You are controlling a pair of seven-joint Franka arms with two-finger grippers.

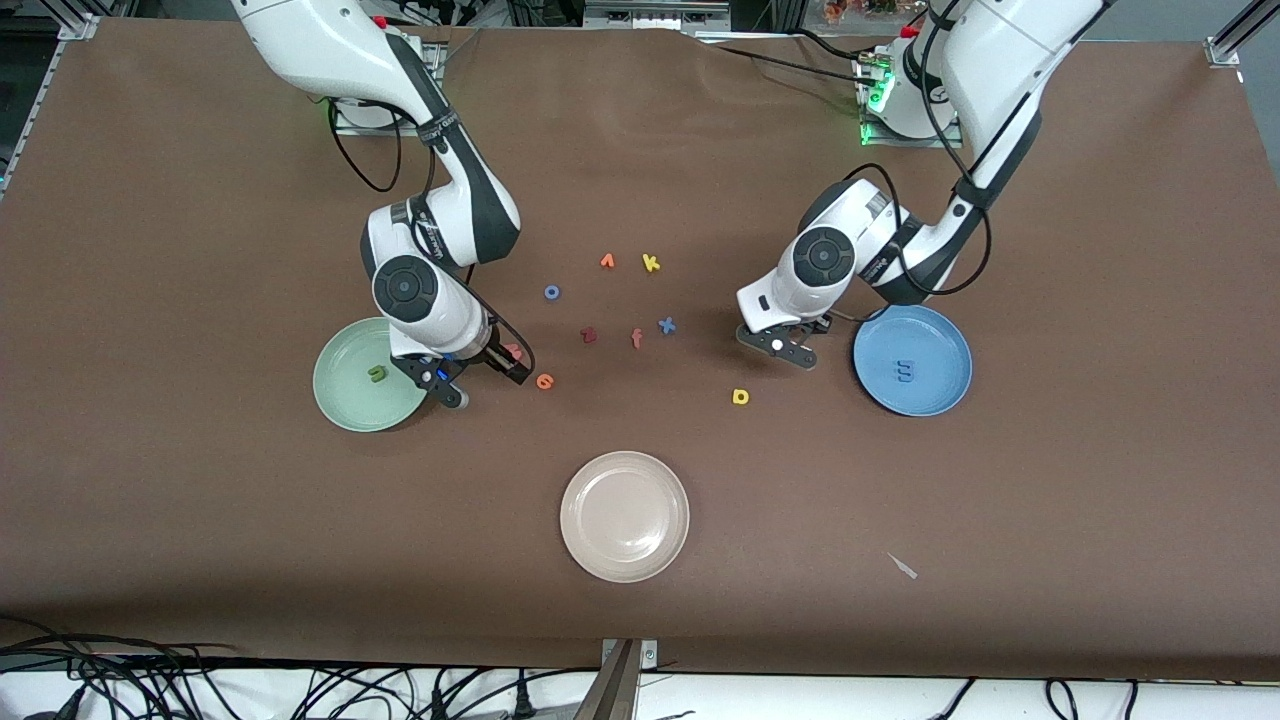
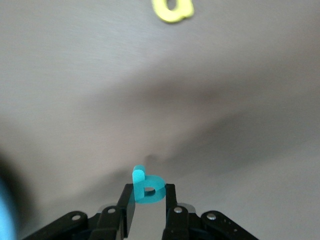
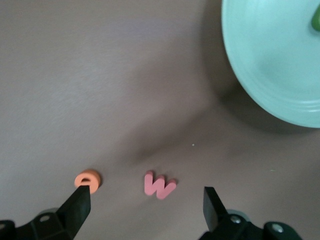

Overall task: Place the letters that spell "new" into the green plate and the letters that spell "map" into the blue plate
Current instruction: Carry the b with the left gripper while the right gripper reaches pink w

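Brown cloth covers the table, with the green plate (image 1: 345, 385) at centre left of the front view and the blue plate (image 1: 912, 359) at centre right. The teal p (image 2: 147, 187) is pinched only at its edge by the closed left gripper (image 1: 785, 345) near the blue plate, so it could slip during carrying. The salmon w (image 3: 159, 185) lies between the spread fingers of the right gripper (image 1: 480, 368); the orange e (image 3: 88, 179) below one fingertip could be pushed away.

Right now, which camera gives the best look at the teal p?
The left wrist view: the teal p sits pinched between the left gripper's fingers, its shape plain. In the front view that gripper hides it beside the blue plate. The right wrist view shows none of it.
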